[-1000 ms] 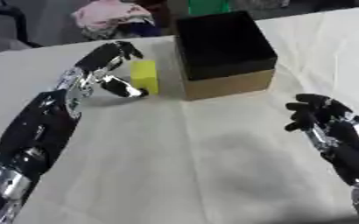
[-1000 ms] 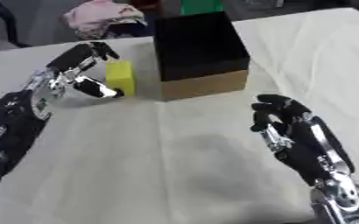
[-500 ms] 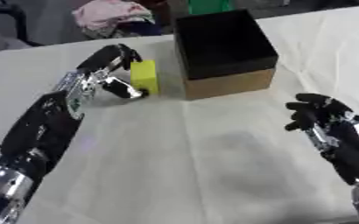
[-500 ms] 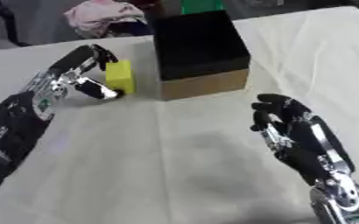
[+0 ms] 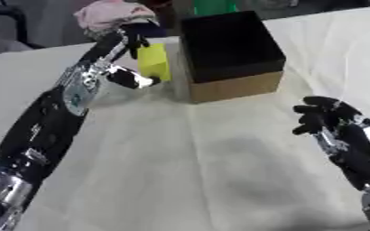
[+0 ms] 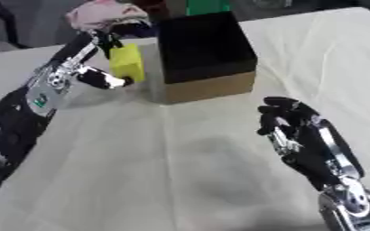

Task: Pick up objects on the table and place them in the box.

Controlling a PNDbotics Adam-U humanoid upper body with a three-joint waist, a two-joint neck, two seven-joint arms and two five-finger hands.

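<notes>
A yellow block [image 5: 153, 62] is pinched between the fingers and thumb of my left hand [image 5: 123, 54], lifted off the cloth just left of the box. The box [image 5: 230, 53] is brown cardboard with a black inside, open at the top, standing at the back centre of the table. My right hand [image 5: 324, 118] hovers at the right, fingers relaxed and holding nothing.
A white cloth [image 5: 180, 171] covers the table. Behind the box lie a pink bundle of fabric [image 5: 109, 13] and a green thing [image 5: 213, 6]. A dark chair frame [image 5: 6, 18] shows at the far left.
My left hand has closed on the yellow block and raised it from the cloth, up and toward the box. The right hand has stayed put.
</notes>
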